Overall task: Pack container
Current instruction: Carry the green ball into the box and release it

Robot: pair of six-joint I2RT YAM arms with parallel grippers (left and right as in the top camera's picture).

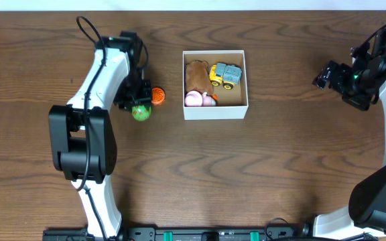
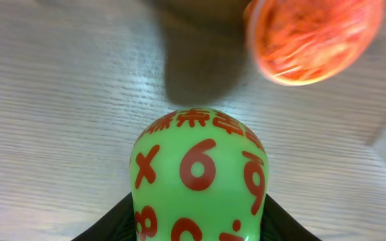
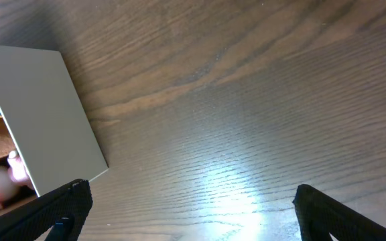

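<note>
The container (image 1: 214,111) is a square white-walled box with a tan inside, at the table's middle. It holds a brown plush toy (image 1: 196,75), a yellow and grey toy truck (image 1: 225,75) and a pink toy (image 1: 194,100). My left gripper (image 1: 139,107) is shut on a green ball with red numbers (image 2: 200,177), left of the container. An orange ball (image 1: 158,96) lies right beside it and also shows in the left wrist view (image 2: 313,37). My right gripper (image 1: 327,75) is open and empty, to the right of the container, whose white wall (image 3: 42,114) shows in its view.
The table is dark wood grain (image 1: 246,174). The left arm's base and links (image 1: 82,144) stand at the lower left, the right arm (image 1: 380,194) at the right edge.
</note>
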